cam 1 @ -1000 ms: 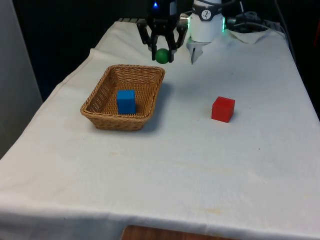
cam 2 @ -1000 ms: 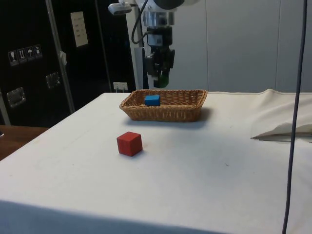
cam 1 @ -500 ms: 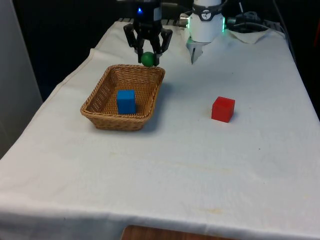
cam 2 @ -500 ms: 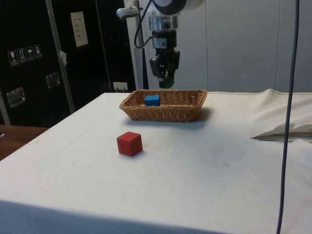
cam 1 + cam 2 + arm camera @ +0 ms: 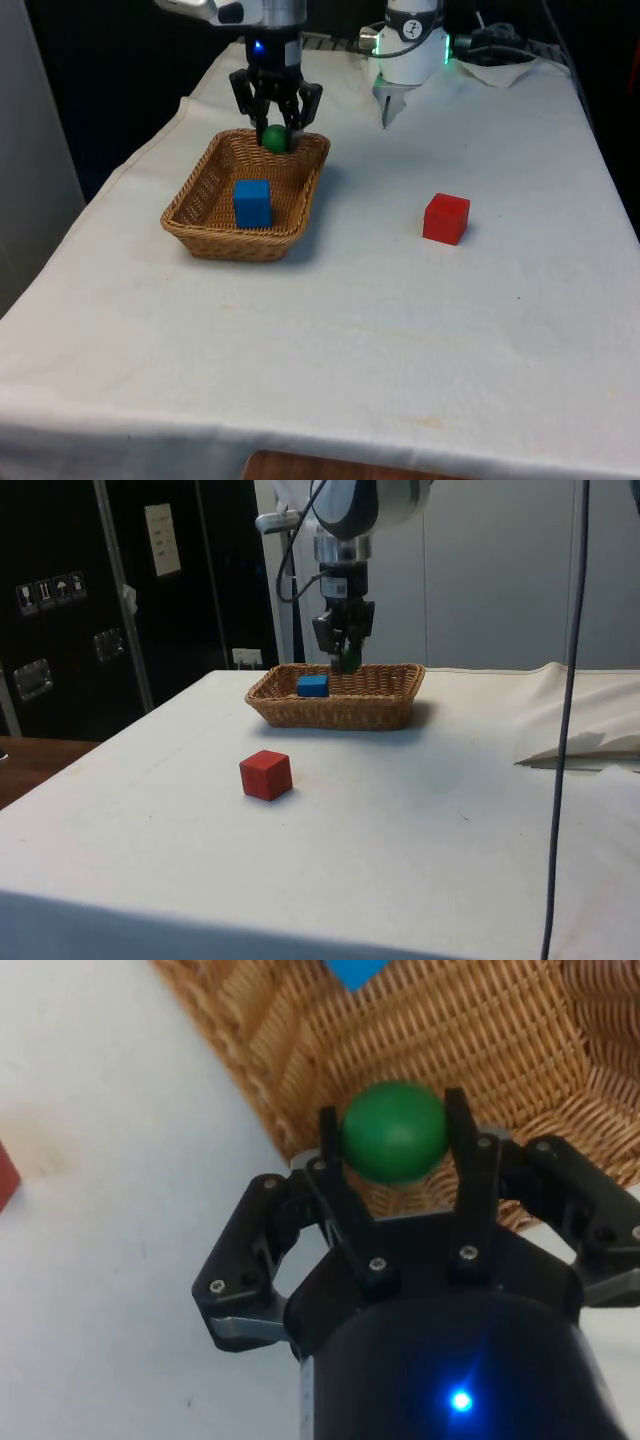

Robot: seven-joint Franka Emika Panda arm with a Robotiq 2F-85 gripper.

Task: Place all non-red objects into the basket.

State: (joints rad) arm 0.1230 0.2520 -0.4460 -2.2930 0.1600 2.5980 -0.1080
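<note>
Over the last second I had carried the claw [image 5: 276, 128] from a spot beyond the wicker basket's [image 5: 205, 240] far corner, toward the front view's right, across and down to the basket's far end. In the front view it hung just above the far rim, and in the side view its tips sat level with the top of the weave. That put the load over the target, so I judged this carry nearly done, with only the release left.

The claw was closed part-way on a green ball [image 5: 394, 1131]. In the wrist view its two black fingers [image 5: 467, 1165] pressed the ball from opposite sides, and the ball stood out past the fingertips with the basket's woven floor behind it. The ball touched nothing but the fingers, as far as I could see.

A blue cube [image 5: 252, 202] already sat on the basket floor, nearer the middle and apart from the ball's position. A red cube [image 5: 446, 218] rested on the white-clothed desk [image 5: 400, 330], well apart from the basket on the front view's right; being red, it belonged where it was.

I judged that once the ball dropped in, every non-red object would be in the basket. My one worry was the ball rolling or bouncing near the rim.
</note>
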